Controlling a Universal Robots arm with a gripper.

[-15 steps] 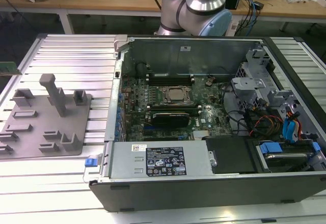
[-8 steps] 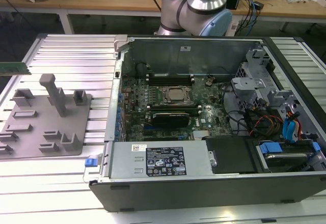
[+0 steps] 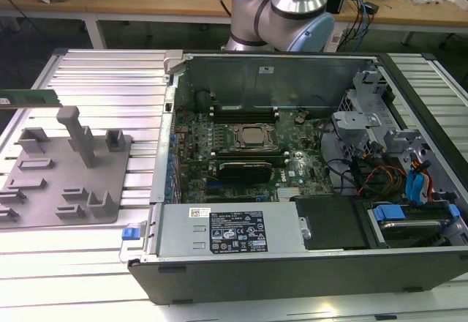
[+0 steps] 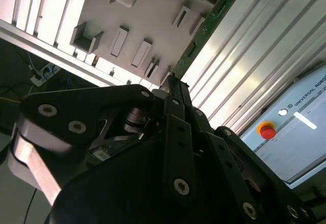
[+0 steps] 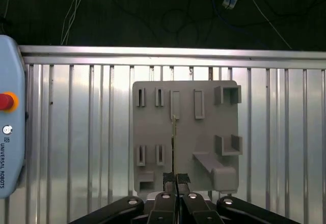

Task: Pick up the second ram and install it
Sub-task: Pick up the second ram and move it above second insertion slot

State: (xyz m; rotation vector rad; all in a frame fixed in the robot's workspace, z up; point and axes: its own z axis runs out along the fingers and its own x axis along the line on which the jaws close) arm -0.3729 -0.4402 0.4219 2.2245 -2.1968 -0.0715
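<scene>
Claw point(image 5: 175, 178) clamped on second ram point(image 3: 29, 97), above grey holder tray point(image 5: 153, 127), PC case point(image 3: 292, 271) well apart.

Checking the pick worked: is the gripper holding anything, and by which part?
The ram, pinched across its flat faces between the shut fingers; the rest juts out beyond them.

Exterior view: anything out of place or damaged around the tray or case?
Nothing damaged or spilled. The second ram hangs level above the grey holder tray, at the exterior view's left edge; the gripper is shut on it.
</scene>
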